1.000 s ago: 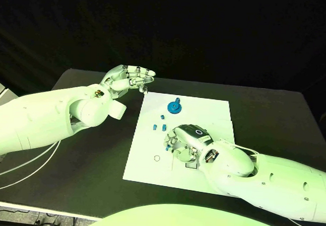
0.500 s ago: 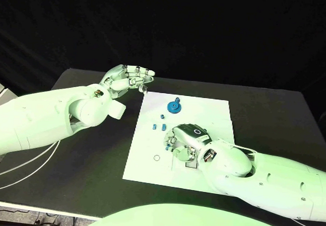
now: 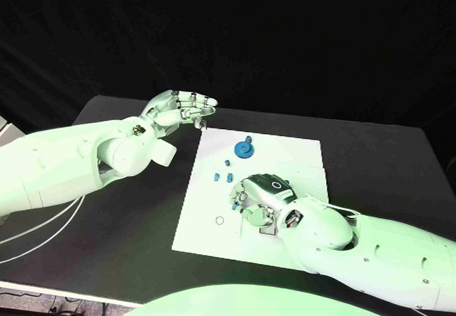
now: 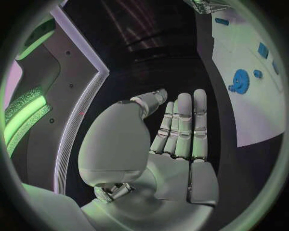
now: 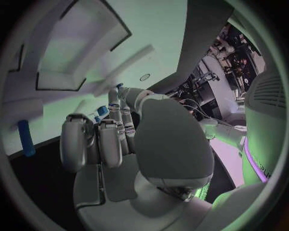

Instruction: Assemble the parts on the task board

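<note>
Right hand (image 3: 258,198) is held up, curled over the task board (image 3: 298,150); grasp apparently unconfirmed. Recommend securing one part before lifting. Left hand (image 3: 180,110) is raised, fingers apart, holding nothing.

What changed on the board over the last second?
Almost nothing. The right hand held its place, fingers still curled above the board. The left hand stays raised off the board's far corner; the gear and small blue parts lie as before.

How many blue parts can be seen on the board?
7: a gear, two small pieces near it, a pair nearer the right hand, one at its fingertips and one behind that hand, which may hide more.
</note>
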`<action>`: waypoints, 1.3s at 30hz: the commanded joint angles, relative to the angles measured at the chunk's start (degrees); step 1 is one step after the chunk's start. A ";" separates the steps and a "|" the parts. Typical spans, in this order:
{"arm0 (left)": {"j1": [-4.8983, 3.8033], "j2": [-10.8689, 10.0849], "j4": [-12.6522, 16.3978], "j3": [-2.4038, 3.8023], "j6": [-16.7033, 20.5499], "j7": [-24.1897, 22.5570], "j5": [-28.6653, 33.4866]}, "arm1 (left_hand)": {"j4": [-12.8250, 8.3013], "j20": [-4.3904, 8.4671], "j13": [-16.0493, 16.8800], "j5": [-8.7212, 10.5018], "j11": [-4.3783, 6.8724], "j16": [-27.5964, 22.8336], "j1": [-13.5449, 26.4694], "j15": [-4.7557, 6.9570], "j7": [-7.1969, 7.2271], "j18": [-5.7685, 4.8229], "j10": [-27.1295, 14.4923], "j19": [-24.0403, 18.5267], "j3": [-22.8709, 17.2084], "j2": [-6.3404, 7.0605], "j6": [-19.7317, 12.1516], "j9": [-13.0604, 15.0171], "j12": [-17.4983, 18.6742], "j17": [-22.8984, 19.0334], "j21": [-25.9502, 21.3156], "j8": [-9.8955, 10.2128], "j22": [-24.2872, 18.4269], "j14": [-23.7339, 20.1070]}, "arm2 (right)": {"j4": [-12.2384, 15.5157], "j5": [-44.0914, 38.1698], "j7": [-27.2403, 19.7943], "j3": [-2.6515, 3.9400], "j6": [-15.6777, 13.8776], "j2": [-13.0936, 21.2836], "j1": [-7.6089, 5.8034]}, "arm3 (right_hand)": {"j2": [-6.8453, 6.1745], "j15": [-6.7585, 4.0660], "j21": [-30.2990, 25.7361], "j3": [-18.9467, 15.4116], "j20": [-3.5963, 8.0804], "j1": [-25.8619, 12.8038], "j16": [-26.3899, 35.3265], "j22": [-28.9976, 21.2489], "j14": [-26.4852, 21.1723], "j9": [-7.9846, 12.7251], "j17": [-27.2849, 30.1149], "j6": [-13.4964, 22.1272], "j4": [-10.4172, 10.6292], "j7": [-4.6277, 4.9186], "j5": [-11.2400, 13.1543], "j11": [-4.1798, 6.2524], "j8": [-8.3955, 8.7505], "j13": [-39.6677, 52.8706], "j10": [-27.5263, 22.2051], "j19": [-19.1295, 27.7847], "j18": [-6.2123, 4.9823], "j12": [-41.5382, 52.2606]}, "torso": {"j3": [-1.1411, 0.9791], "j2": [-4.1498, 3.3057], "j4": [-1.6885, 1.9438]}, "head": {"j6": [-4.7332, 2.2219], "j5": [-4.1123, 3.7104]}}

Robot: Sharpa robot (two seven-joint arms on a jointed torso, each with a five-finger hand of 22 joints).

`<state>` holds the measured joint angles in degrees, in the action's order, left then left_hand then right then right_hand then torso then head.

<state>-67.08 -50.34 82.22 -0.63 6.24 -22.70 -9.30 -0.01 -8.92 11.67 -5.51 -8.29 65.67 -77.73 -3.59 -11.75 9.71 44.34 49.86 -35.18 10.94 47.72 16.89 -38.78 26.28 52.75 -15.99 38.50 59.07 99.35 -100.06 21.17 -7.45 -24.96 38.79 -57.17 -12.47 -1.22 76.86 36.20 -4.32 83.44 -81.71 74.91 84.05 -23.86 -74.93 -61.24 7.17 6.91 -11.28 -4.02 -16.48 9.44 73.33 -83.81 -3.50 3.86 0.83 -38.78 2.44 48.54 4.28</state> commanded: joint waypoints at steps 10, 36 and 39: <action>-0.02 0.18 0.11 0.04 -0.83 -0.19 -0.08 | -0.27 -0.13 -0.05 -0.21 0.15 -0.26 -0.21 -0.13 0.05 0.80 -0.43 0.03 0.22 0.01 -0.47 -0.05 0.22 -0.09 0.26 -0.10 0.08 -0.19 | -0.22 -0.85 0.13 -0.17 6.32 -0.46 0.19 | -0.32 -0.30 -0.60 -0.97 0.12 -2.29 -0.04 9.27 3.18 -0.57 0.15 -0.15 -0.57 -0.03 0.73 1.07 -0.36 -0.15 1.39 -2.29 0.83 -0.17 | 0.03 -0.05 -0.02 | -0.03 -0.10; -0.02 0.09 0.06 0.03 -1.04 0.15 -0.15 | -0.37 -0.17 -0.24 -0.21 0.11 -0.27 -0.28 -0.15 0.04 0.82 -0.61 -0.04 0.23 -0.02 -0.55 -0.07 0.30 -0.11 0.29 -0.23 0.11 -0.25 | -0.05 -0.28 1.50 -0.37 -2.33 0.18 0.19 | -3.91 0.79 -5.49 -5.50 -0.89 -6.20 0.10 7.50 2.86 0.94 1.11 5.17 2.41 0.29 3.57 -0.23 4.44 -1.37 -5.47 -0.91 0.00 0.09 | 0.00 0.00 0.02 | -0.33 -0.37; -0.01 0.07 0.02 0.03 -1.05 0.16 -0.15 | -0.37 -0.17 -0.24 -0.21 0.11 -0.27 -0.28 -0.15 0.04 0.82 -0.61 -0.04 0.23 -0.02 -0.55 -0.07 0.30 -0.11 0.29 -0.23 0.11 -0.25 | 0.39 -0.30 1.50 -0.36 -3.75 0.67 0.19 | -3.91 0.80 -5.46 -5.61 -0.89 -6.12 0.08 7.51 2.86 0.93 1.07 5.11 2.40 0.32 3.40 -0.23 4.44 -1.35 -5.56 -0.92 0.00 0.17 | 0.01 0.03 -0.03 | -0.43 -0.40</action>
<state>-67.08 -50.33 82.18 -0.63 6.15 -22.32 -9.33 -0.16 -8.92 11.47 -5.51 -8.08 65.67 -77.73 -3.59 -11.75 9.72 44.14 49.86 -35.02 10.94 47.72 16.90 -38.78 26.24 52.75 -15.99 38.54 59.07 99.45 -100.23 21.94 -7.81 -25.47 39.28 -57.04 -16.00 -0.82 71.52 30.97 -4.95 77.07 -81.98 74.93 84.02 -22.97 -73.87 -56.43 9.57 7.22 -7.76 -4.82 -12.34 7.99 67.75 -84.00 -3.51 3.82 0.83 -38.78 2.43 48.22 3.94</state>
